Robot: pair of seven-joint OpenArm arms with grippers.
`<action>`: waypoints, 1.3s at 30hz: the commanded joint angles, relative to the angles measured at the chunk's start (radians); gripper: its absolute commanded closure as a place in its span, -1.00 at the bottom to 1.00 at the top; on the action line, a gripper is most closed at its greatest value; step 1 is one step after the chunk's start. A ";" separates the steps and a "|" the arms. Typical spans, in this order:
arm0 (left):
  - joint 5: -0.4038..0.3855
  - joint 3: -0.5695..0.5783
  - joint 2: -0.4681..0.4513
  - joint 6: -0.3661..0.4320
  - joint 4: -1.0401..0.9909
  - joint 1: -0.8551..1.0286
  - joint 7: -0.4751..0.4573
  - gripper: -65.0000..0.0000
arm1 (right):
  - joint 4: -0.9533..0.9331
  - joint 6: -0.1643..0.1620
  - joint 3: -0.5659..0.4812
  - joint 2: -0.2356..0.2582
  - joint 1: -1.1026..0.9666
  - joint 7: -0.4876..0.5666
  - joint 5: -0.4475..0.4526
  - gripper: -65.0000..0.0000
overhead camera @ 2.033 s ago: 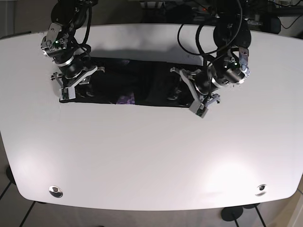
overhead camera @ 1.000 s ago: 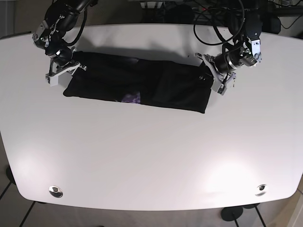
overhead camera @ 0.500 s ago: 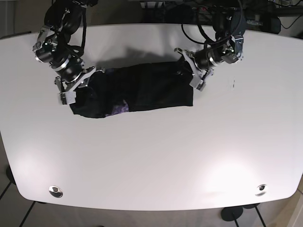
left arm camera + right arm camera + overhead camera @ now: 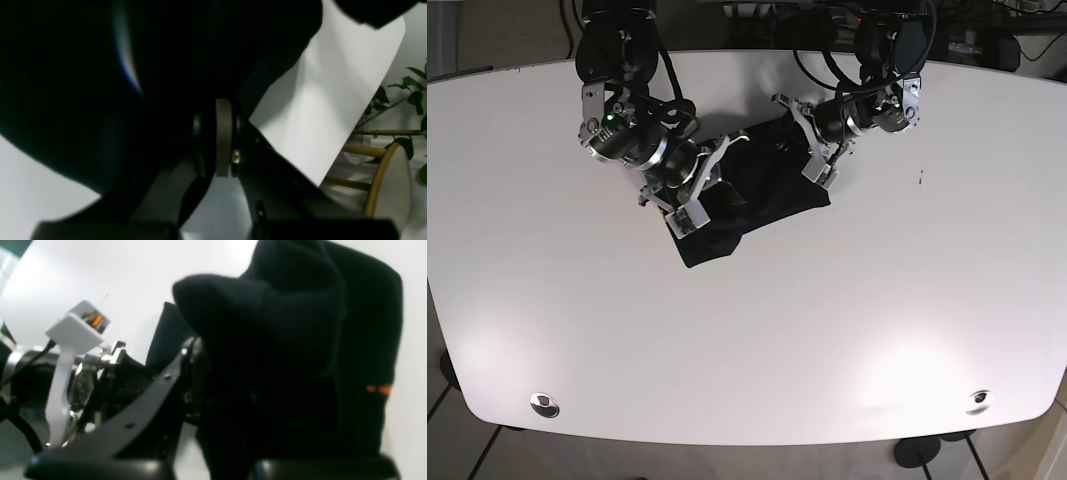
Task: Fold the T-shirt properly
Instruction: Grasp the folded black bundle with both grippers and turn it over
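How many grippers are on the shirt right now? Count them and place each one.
2. The right gripper is on the T-shirt at its left end, the left gripper at its upper right edge. Both seem to grip it, though their fingertips are hidden by cloth.

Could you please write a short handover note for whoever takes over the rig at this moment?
Right gripper: shut on the black T-shirt, at its left end in the base view.
Left gripper: shut on the shirt's other end.
The shirt lies bunched in the upper middle of the white table, its two ends drawn close together.
Done: the ends are gathered.
Left: lay the fold flat, release, and tidy it.
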 commanded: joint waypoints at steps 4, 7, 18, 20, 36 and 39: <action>-0.008 -0.001 -0.002 -0.001 0.017 -0.013 -0.011 0.91 | -0.035 0.003 -0.091 -0.008 0.041 0.025 -0.028 0.94; -0.013 -0.001 -0.002 -0.001 0.012 -0.027 -0.011 0.91 | -0.100 0.003 -0.131 -0.008 0.060 0.025 -0.026 0.94; -0.016 -0.038 -0.002 -0.004 0.037 -0.027 -0.013 0.91 | -0.230 0.002 -0.186 -0.039 0.097 0.094 -0.036 0.07; -0.016 -0.111 0.003 -0.009 0.109 -0.019 -0.007 0.91 | -0.201 0.002 -0.192 -0.038 0.095 0.094 -0.033 -0.28; -0.007 -0.748 -0.221 -0.046 0.266 0.093 -0.008 0.91 | -0.060 0.002 -0.185 -0.038 0.063 0.094 -0.031 -0.32; -0.007 -0.750 -0.237 -0.046 0.258 0.096 -0.008 0.91 | -0.114 0.002 -0.186 -0.047 0.078 0.106 -0.037 -0.32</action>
